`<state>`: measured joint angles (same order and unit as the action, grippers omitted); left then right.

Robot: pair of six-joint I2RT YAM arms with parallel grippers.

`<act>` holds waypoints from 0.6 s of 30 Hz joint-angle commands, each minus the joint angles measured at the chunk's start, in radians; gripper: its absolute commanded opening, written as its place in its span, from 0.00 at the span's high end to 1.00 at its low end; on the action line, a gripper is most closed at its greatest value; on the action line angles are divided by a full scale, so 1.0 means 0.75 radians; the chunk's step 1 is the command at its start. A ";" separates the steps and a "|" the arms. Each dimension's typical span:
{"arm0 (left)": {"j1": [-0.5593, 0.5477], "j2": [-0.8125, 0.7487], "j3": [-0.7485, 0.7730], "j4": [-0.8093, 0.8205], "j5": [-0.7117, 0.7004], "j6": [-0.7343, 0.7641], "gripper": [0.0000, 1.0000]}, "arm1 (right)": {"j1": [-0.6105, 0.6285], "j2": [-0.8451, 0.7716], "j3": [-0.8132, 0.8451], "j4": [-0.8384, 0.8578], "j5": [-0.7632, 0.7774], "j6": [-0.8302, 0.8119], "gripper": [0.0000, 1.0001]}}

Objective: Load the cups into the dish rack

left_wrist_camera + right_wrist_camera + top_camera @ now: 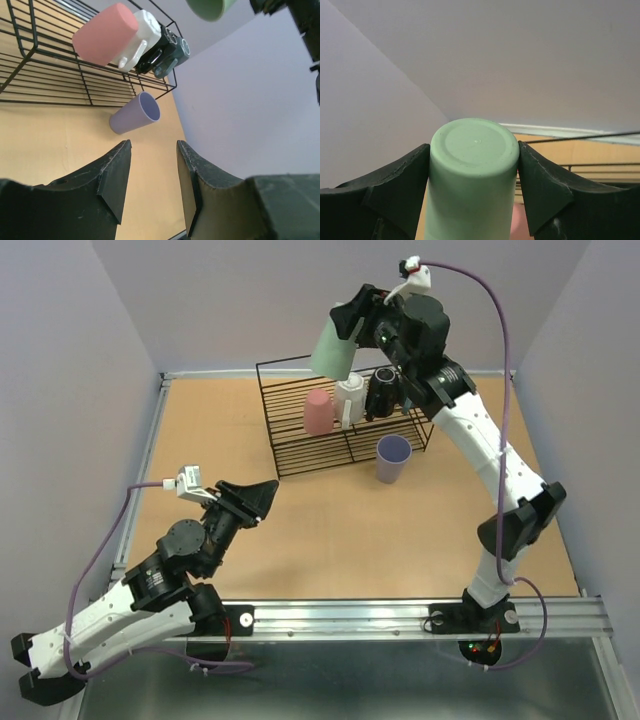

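Drainage is likely why your right end effector (pixel 474 150) clamps the green cup (pixel 335 348) mouth-down over the dish rack (pixel 320 451), while your left end effector (pixel 154 147) hangs released, facing the lavender cup (pixel 393 460) on the counter (pixel 350 540).

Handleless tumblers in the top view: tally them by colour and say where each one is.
Green tumbler: 1, gripped in the right tool
Pink tumbler: 1, in the dish rack
Lavender tumbler: 1, on the table beside the rack
Total: 3
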<state>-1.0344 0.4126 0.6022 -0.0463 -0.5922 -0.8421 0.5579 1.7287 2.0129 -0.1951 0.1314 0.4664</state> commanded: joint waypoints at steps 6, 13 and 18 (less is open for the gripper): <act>-0.005 -0.004 -0.001 -0.055 -0.035 0.057 0.48 | 0.011 0.317 0.472 -0.061 -0.012 -0.485 0.99; -0.005 -0.012 -0.009 -0.083 -0.006 0.053 0.49 | 0.013 0.515 0.658 -0.059 0.001 -0.556 1.00; -0.003 -0.049 -0.009 -0.137 -0.016 0.069 0.49 | 0.015 0.618 0.728 -0.045 0.005 -0.569 1.00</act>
<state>-1.0344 0.4007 0.5983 -0.1383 -0.5911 -0.8173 0.5632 2.1735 2.4535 -0.2710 0.1310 0.0807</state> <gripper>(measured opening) 0.516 0.710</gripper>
